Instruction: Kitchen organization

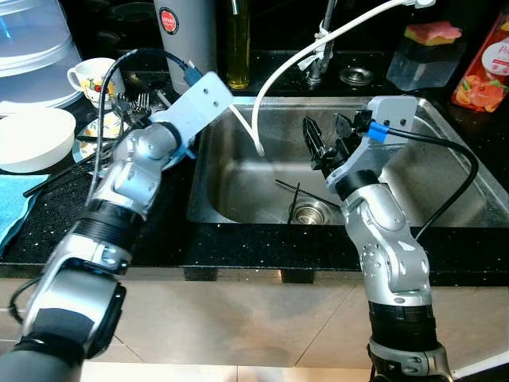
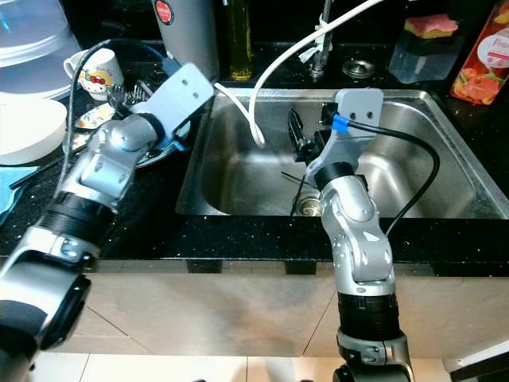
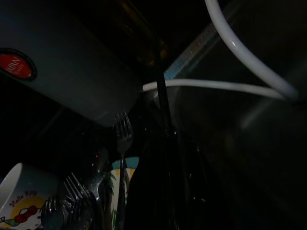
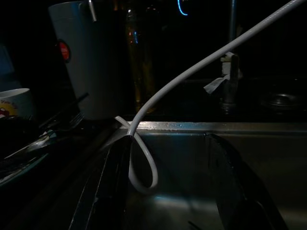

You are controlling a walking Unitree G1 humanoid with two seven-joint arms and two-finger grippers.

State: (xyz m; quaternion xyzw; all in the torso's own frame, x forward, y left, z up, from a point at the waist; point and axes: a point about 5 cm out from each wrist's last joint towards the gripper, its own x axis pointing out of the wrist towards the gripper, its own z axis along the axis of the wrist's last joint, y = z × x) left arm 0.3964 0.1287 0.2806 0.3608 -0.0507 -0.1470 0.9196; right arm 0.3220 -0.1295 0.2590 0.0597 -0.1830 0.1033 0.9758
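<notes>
The steel sink [image 1: 445, 179] is set into a black speckled counter [image 1: 119, 231] and holds two thin dark utensils [image 1: 306, 193] lying on its floor beside the drain [image 1: 312, 212], while a white hose [image 1: 274, 79] loops down from the tap [image 1: 322, 49] area and ends inside the basin. On the counter to the left of the sink, a patterned plate [image 1: 99, 131] carries a cluster of forks [image 3: 72, 203], with at least 3 forks pointing upward in the left wrist view, and a printed mug [image 1: 91, 77] stands just behind it. A white bowl [image 1: 32, 137] sits further left beside a blue cloth [image 1: 14, 203], and a clear domed cover [image 1: 32, 48] is cut off at the picture's edge. Behind the plate stand a grey canister with a red label [image 1: 187, 28] and a bottle of yellow liquid [image 1: 237, 44], both cropped at the top. At the back right, a clear box with a yellow and pink sponge [image 1: 429, 33] on top sits near an orange packet [image 1: 485, 68]. Both wrist views are very dark, so little detail is readable. The left gripper [image 3: 163, 139] reaches over the plate past the forks toward the sink's back left corner; its fingers are hidden behind the wrist in the head views and merge into one dark shape up close, so I cannot tell their spread. The right gripper [image 1: 330, 139] hangs over the sink with its 2 fingers [image 4: 112, 187] set wide apart, holding nothing, with the hose loop to their left.
</notes>
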